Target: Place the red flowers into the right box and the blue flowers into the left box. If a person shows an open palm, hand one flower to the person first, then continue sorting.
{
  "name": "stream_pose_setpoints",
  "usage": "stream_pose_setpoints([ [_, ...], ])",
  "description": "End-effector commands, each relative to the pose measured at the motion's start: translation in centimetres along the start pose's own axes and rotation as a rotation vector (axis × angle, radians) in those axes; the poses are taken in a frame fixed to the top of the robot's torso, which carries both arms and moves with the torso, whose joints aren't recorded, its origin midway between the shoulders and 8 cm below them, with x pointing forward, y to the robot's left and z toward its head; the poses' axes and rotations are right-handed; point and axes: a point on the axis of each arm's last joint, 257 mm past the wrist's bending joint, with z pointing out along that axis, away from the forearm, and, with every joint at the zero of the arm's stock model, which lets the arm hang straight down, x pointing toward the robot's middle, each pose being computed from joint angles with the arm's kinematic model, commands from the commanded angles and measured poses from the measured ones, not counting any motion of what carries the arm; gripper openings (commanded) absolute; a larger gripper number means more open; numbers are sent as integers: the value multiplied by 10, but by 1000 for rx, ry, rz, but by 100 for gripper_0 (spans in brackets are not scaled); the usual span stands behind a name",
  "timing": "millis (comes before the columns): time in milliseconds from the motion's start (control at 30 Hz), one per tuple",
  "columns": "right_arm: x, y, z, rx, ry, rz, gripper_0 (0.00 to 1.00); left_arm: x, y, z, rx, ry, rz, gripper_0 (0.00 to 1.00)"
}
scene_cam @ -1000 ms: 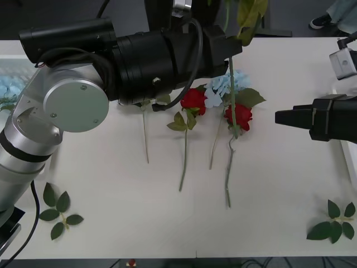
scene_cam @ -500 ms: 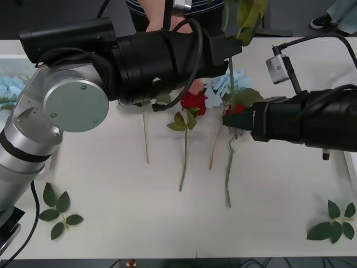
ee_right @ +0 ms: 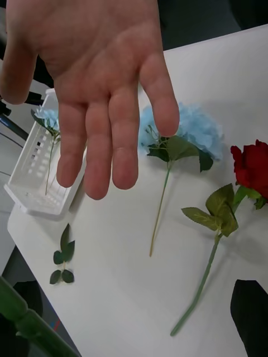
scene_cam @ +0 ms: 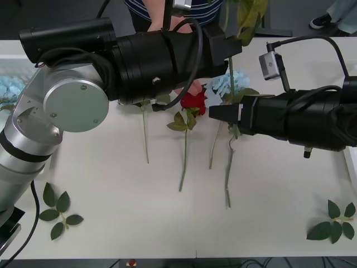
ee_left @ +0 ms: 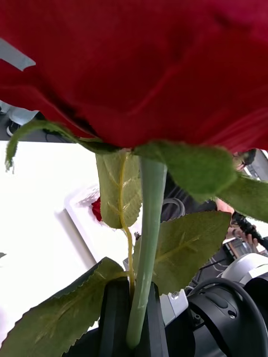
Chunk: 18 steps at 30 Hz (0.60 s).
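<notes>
Left end effector (ee_left: 133, 312) pinching a red rose (ee_left: 134, 67) stem; right end effector's (scene_cam: 215, 111) grip, can't tell, just swung in. Open palm (ee_right: 95, 72) appeared, so I'd hand over 1 flower first.

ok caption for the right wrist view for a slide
A person's open palm held above a blue flower and a red rose on the table.

Operator: Report any legible text, labels, brand marks, numbers or signs.

Inspector: None legible. No readable marking appears on either arm housing, on the white tray, on the table surface, or on the flowers in any of the three views.
</notes>
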Motion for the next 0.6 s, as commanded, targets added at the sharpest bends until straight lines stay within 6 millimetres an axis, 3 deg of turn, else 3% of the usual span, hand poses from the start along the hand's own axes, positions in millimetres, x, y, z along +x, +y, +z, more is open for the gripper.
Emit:
stream_pose_setpoints([
  [33, -14, 10, -1, -23, -33, 33, 54, -14, -14, -1, 17, -6, 40, 0],
  [67, -13, 12, -1, -26, -33, 35, 17, -14, -14, -1, 17, -6, 39, 0],
  [100, -13, 12, 0, -27, -34, 38, 0, -14, -13, -1, 16, -6, 38, 0],
  [600, -27, 15, -1, -49, -86, 65, 0, -14, -15, -1, 20, -6, 36, 0],
])
